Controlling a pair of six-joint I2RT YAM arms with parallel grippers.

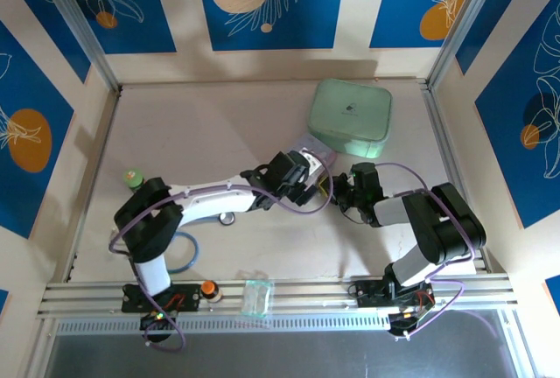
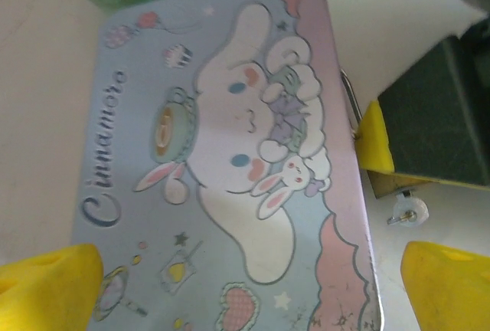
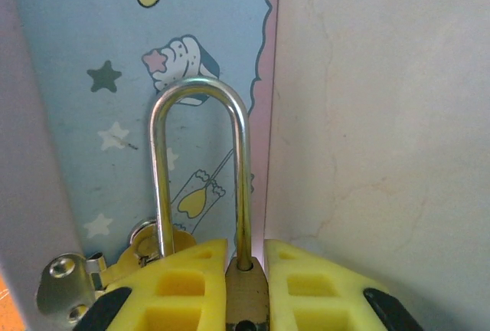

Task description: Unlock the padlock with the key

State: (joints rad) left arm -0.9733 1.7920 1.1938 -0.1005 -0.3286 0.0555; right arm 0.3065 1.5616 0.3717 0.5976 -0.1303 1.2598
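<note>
Right gripper [image 3: 245, 253] pinches the padlock [image 3: 246, 296] tight by its brass body, at the edge of the cartoon tin [image 3: 92, 55] mid-worktop, with the shackle seemingly threaded through the hasp [image 3: 65, 281]. Left gripper [image 2: 249, 285] hangs wide open over the tin, holding nothing. What may be the key [image 2: 406, 211], a small silvery bit, sits just below the lock; I can't be sure. I'd hold the lock steady and square the left fingers onto it before turning.
</note>
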